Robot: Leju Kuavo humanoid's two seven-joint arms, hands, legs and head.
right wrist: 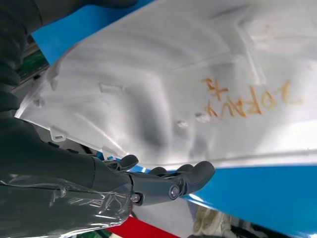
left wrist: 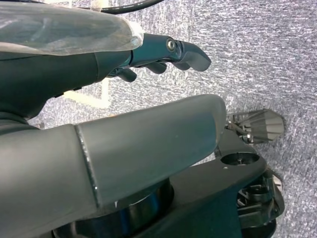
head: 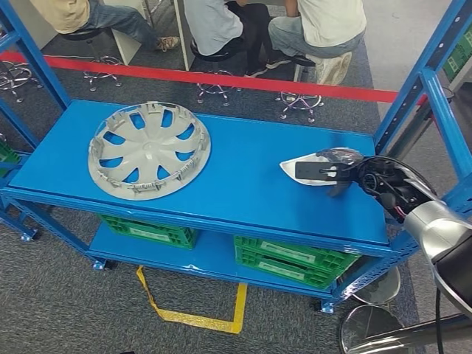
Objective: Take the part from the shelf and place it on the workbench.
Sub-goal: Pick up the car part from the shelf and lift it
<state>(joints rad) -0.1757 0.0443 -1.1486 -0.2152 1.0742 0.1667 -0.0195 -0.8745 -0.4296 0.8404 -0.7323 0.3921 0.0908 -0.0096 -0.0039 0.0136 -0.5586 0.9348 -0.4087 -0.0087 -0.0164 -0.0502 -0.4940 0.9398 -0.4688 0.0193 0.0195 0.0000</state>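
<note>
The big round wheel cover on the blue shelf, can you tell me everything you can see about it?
The wheel cover is a round silver-grey disc that looks like plastic. Curved spokes fan out from a plain middle, and the blue shelf shows through the gaps between them. Small clips stand up along its rim, so it seems to lie inside-up. It rests flat on the left part of the top shelf. Neither of the robot's hands touches it.

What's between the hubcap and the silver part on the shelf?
Nothing: in the head view, bare blue shelf top separates the hubcap from the silver part at the right robot hand.
</note>
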